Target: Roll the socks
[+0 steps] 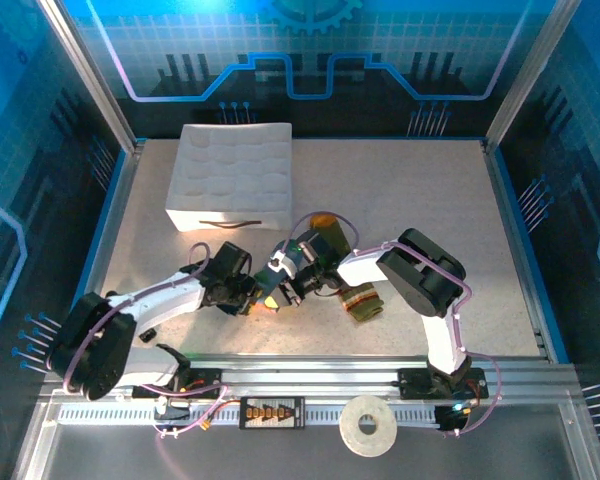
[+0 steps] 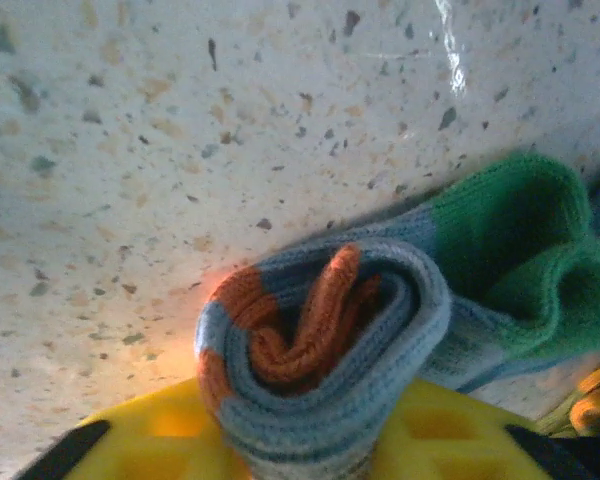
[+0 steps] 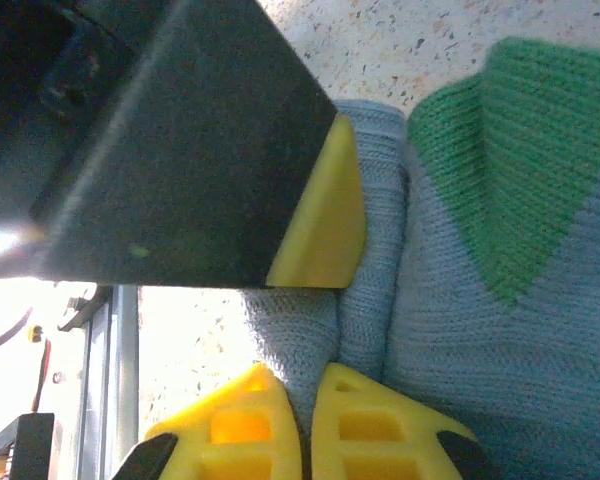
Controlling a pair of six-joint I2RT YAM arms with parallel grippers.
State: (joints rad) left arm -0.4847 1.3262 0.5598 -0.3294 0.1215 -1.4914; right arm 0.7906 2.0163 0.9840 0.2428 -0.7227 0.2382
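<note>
Knitwear of this kind is light, limp and springy, so a coil of it will likely loosen once pressure leaves it. It wants a hold across the whole thickness of the roll, not on one loose layer. The grey-blue knit sock (image 2: 410,300) with green toe and orange cuff lies on the speckled pale tabletop (image 2: 180,150) in front of the arm bases. Its cuff end is wound into a tight spiral with the orange at the core, and the green part is buckled up in folds beyond it. The left gripper (image 2: 305,445) has the roll between its yellow fingers (image 2: 160,435), which bear on either side of the coil (how firmly, I cannot tell). The right gripper (image 3: 305,420) has its yellow pads (image 3: 380,425) almost pressed together, pinching a thin fold of the same knit just beside the left gripper's fingertip. The olive-green knit sock (image 1: 361,302) with striped bands lies just right of the two grippers with neither on it, well apart from the white gridded tray (image 1: 230,175) at the back. By my judgement the roll is partly done. The buckled green end looks the best place to pull taut, since the ribbed yarn gives grip and nothing here is fragile.
</note>
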